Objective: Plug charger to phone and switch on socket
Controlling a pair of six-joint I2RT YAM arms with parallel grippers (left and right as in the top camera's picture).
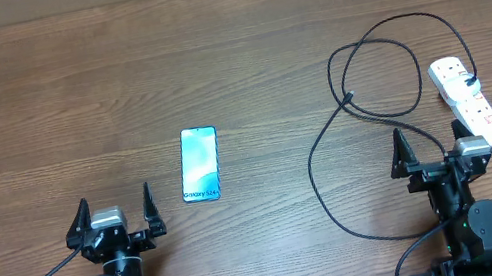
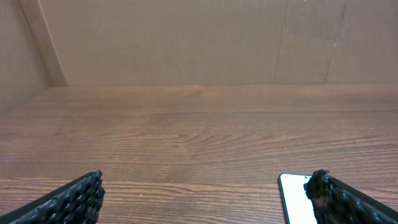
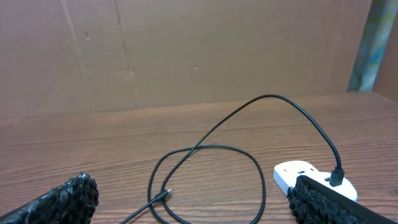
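Currently left fingers (image 1: 84, 215) and right fingers (image 1: 397, 150) stand wide, empty, by the desk's near edge; phone (image 1: 200, 164) lies mid-desk, charger (image 1: 312, 172) loops beside socket (image 1: 468, 99) near the right edge.

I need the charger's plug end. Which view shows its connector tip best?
The right wrist view: the connector tip lies close and distinct. Overhead shows it only as a tiny dark speck; the left wrist view misses it.

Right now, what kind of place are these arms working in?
Likely a lab test bench rather than a home: a wood-grain table, plain brown panels behind it, and only staged items: a phone, a black charger cable and a white power strip.
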